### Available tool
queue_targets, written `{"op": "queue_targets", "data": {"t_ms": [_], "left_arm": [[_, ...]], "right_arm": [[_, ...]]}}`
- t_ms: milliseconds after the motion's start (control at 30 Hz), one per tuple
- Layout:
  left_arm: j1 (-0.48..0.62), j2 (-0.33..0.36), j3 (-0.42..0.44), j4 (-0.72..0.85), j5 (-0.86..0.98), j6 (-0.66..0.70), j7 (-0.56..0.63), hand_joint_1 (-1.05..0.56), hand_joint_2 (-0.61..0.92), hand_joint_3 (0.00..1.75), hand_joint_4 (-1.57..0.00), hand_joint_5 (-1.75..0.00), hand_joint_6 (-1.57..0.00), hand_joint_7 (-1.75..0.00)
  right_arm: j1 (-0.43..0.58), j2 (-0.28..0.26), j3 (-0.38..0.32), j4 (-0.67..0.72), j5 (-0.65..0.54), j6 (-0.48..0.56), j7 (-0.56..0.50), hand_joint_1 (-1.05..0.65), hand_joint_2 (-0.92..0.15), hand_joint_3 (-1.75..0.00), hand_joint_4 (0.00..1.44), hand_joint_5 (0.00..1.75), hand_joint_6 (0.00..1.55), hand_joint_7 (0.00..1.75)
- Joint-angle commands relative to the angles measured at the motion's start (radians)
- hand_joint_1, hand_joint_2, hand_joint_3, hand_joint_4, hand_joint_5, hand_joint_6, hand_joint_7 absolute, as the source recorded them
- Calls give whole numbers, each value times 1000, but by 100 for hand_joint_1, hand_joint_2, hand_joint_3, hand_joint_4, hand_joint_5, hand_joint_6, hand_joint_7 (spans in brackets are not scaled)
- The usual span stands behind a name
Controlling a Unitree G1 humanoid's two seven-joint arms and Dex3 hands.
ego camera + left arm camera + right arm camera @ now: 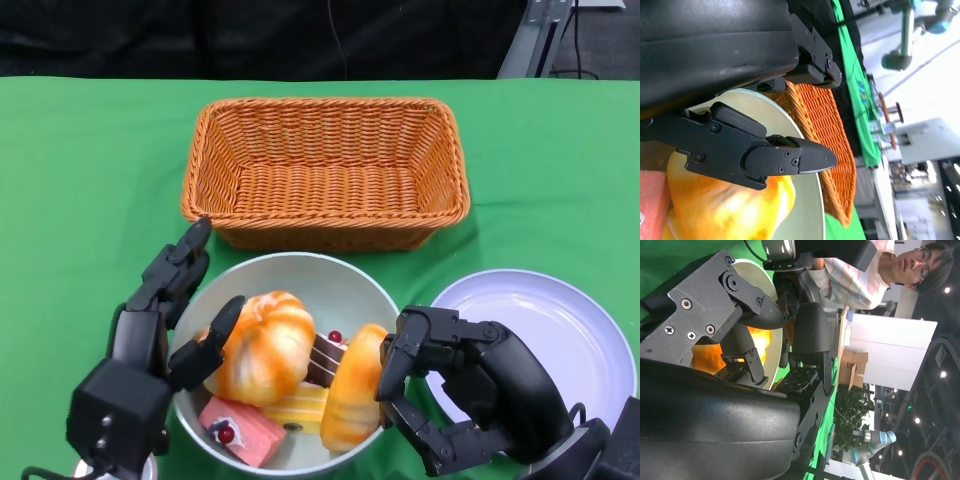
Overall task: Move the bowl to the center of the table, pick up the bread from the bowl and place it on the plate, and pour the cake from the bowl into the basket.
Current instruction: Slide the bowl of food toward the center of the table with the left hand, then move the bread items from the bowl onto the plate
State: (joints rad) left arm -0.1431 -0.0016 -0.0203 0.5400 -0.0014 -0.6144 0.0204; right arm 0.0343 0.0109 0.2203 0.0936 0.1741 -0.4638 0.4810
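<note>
A pale bowl (320,285) sits in front of me, just short of the basket (325,105). It holds a round orange bun (268,345), a long bread roll (350,392) and cake pieces: pink (240,432), yellow (297,406) and chocolate (325,357). My left hand (160,320) straddles the bowl's left rim, thumb inside against the bun (725,210) and fingers outside. My right hand (470,395) is closed at the bowl's right rim, beside the long roll. The right wrist view shows orange bread (707,357) behind its fingers.
A white plate (560,340) lies to the right of the bowl, partly under my right forearm. The wicker basket stands empty behind the bowl, near the table's far edge. A person (875,275) sits beyond the table in the right wrist view.
</note>
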Motion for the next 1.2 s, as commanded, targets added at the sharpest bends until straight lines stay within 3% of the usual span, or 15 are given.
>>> {"op": "queue_targets", "data": {"t_ms": [33, 267, 500, 700, 800, 867, 933, 1033, 1067, 1200], "left_arm": [[-12, 12, 22, 33, -52, -40, -69, -60, 92, 42, -38, -1, -35, 0], [-46, 26, 73, 70, -16, -90, -27, -63, 92, 36, -47, -4, -44, -3], [-55, 36, 123, 17, 16, -97, 46, -53, 92, 21, -67, -8, -67, -7], [-59, 69, 143, -38, -101, -123, -74, -44, 92, 13, -94, -14, -90, -7], [-64, 82, 144, -49, -150, -148, -146, -29, 92, 12, -111, -21, -103, -10], [-73, 92, 141, -38, -177, -168, -200, -19, 92, 20, -116, -39, -116, -10], [-80, 98, 141, -31, -190, -172, -236, -13, 92, 26, -108, -69, -126, -8], [-90, 99, 149, -21, -197, -163, -262, -7, 92, 30, -98, -94, -130, -7], [-93, 97, 153, -19, -195, -156, -260, -7, 92, 31, -94, -103, -130, -8], [-109, 91, 166, 1, -190, -150, -251, -6, 92, 32, -88, -118, -129, -9]], "right_arm": [[-5, -4, -6, 8, -2, -17, -5, -6, -39, -126, 79, 167, 74, 138], [-13, -5, -10, 17, 5, -12, -2, -7, -39, -126, 79, 168, 73, 138], [-11, -5, -13, 13, 7, -5, -7, -7, -40, -123, 79, 165, 73, 136], [-6, -5, -20, 5, 2, -12, -16, -10, -43, -114, 80, 157, 75, 131], [1, -7, -27, -11, 12, -1, -25, -12, -41, -113, 76, 151, 72, 123], [4, -11, -32, -25, 12, 2, -30, -16, -43, -108, 71, 145, 69, 112], [6, -19, -38, -48, 1, 9, -41, -19, -45, -102, 68, 141, 69, 106], [10, -31, -46, -80, -13, 17, -56, -23, -49, -92, 68, 138, 70, 102], [11, -37, -49, -91, -15, 18, -57, -23, -55, -81, 67, 138, 70, 99], [12, -56, -54, -119, -4, 17, -50, -22, -65, -61, 65, 135, 69, 94]]}}
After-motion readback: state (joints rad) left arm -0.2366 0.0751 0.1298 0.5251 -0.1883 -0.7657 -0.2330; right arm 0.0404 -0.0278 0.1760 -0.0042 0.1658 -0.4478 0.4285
